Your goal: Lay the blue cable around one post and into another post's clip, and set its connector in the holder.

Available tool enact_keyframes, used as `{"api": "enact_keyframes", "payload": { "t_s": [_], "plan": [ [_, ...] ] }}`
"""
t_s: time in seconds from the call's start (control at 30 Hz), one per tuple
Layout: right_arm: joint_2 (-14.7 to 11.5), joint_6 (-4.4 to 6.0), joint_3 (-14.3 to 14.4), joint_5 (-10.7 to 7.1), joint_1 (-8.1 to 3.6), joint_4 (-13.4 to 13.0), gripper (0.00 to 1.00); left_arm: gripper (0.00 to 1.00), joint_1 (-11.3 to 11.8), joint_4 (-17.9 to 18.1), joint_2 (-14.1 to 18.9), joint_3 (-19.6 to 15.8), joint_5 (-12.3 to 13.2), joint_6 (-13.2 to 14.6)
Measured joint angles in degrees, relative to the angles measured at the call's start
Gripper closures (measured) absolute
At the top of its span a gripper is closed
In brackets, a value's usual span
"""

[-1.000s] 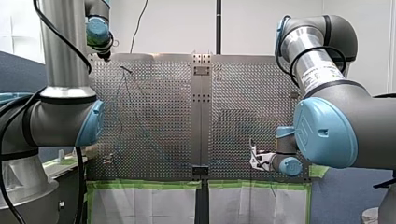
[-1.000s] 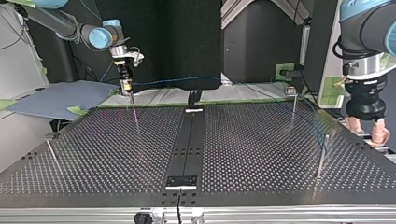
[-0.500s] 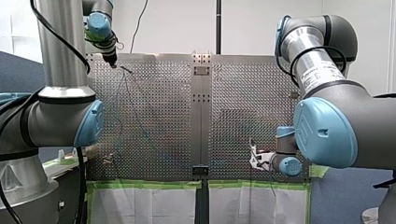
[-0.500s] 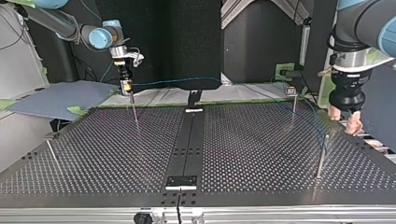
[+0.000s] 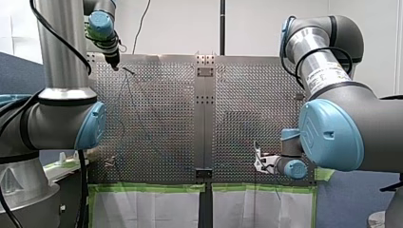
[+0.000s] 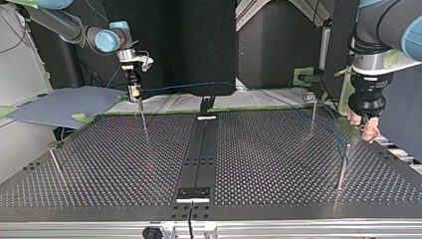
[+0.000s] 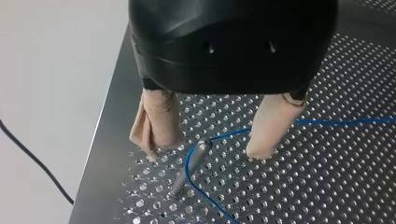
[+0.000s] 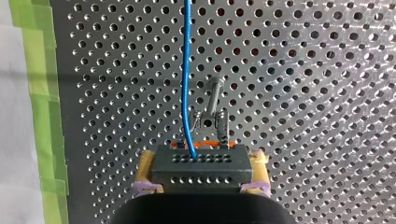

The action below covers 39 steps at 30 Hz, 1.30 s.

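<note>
The thin blue cable (image 6: 189, 87) runs from my right gripper (image 6: 134, 93) at the top view's left across to the posts at its right. In the right wrist view my right gripper (image 8: 201, 173) is shut on the black connector (image 8: 201, 161); the cable (image 8: 187, 70) leaves it past a clip-topped post (image 8: 213, 105) just ahead. My left gripper (image 7: 208, 150) is open, and its beige fingers (image 7: 156, 123) straddle a metal post (image 7: 189, 168) with the cable (image 7: 327, 122) bent around it. That gripper (image 6: 364, 127) hangs low near the table's edge.
Other slim posts stand on the perforated table: one (image 6: 313, 110) at the back right of the top view, one (image 6: 55, 167) at its left. A dark centre strip (image 6: 199, 159) splits the plate. Green tape (image 8: 42, 93) lines the edge.
My left gripper has moved in from beyond the table's edge, leftward in the top view, and come down over the post. My right arm has stayed still.
</note>
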Motion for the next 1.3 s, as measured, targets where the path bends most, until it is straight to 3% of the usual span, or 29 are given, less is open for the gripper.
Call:
{"api": "enact_keyframes", "payload": {
  "t_s": [0.77, 1.3],
  "plan": [
    [0.11, 0.00, 0.00, 0.01, -0.01, -0.06, 1.00, 0.00, -0.14, 0.00, 0.00, 0.00, -0.44, 12.99],
    [0.11, 0.00, 0.00, 0.01, 0.00, -0.17, 1.00, 0.00, -0.21, -0.02, 0.00, 0.00, -1.02, 13.92]
  ]
}}
